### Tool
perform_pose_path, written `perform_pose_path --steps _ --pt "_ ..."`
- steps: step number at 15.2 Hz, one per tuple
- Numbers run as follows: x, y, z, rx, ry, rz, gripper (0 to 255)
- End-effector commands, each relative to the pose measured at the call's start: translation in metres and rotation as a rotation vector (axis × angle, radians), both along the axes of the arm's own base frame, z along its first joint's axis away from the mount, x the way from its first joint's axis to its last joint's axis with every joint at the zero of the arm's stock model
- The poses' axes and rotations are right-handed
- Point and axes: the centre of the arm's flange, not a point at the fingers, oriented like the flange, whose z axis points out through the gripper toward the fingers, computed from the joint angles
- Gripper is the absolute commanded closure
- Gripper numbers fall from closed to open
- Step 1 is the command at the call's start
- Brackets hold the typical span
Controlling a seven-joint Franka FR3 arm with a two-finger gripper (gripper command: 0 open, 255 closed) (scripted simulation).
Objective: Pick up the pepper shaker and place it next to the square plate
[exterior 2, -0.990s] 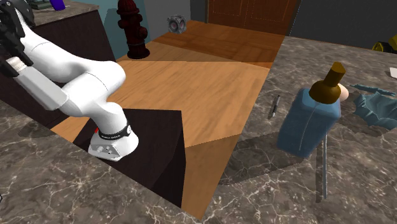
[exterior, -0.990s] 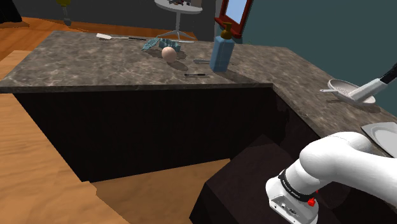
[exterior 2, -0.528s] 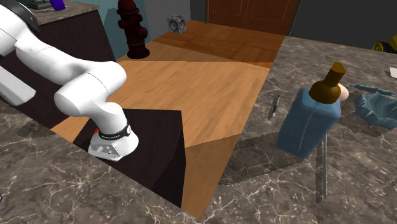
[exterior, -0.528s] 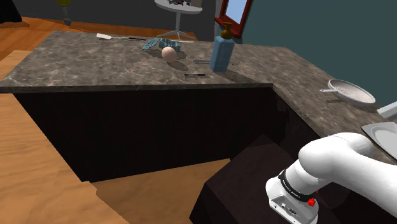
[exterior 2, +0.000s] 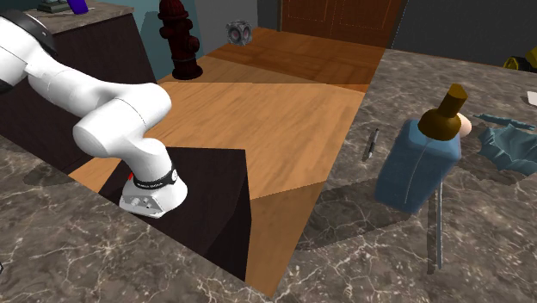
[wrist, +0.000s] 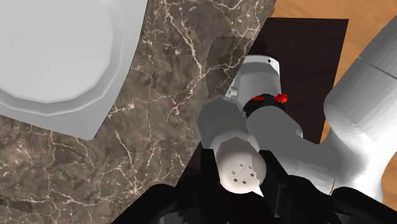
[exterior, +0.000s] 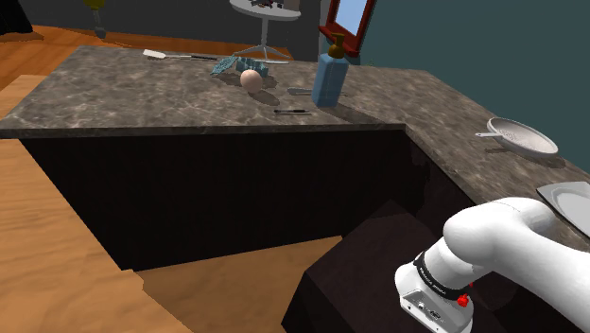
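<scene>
In the wrist view my gripper [wrist: 240, 173] is shut on the pepper shaker [wrist: 239, 167], a white rounded cylinder with small holes in its top. Black fingers [wrist: 275, 181] clasp it on both sides. It hangs above the edge of the dark marble counter [wrist: 159, 95]. The square plate [wrist: 57, 57], pale grey with a round well, lies on that counter a short way off from the shaker. In the shoulder view a corner of the plate [exterior: 567, 201] shows at the right edge, beyond my white arm [exterior: 511, 246].
A mesh strainer [exterior: 522, 135] lies on the counter beyond the plate. A blue bottle [exterior: 330, 78], a pale ball [exterior: 250, 79], a pen [exterior: 292, 113] and a teal cloth [exterior: 236, 65] sit on the far counter section. My dark stand [exterior 2: 202, 202] stands on the wooden floor [exterior 2: 275, 103].
My hand was over the strainer in the shoulder view a second ago and has since swung out past that view's right edge. The gripper has also left the second exterior view's left.
</scene>
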Motion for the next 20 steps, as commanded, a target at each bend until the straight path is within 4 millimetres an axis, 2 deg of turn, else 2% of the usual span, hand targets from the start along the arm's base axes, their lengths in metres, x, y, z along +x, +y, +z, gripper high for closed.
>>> perform_pose_path --steps 1,8,9,20 --pt "-0.029 0.006 -0.001 0.001 0.001 -0.001 255" --pt "-0.120 0.017 -0.001 0.001 0.001 -0.001 255" --pt "-0.142 0.020 -0.001 0.001 0.001 -0.001 255" --pt "-0.142 0.020 -0.059 0.001 0.001 -0.001 255"
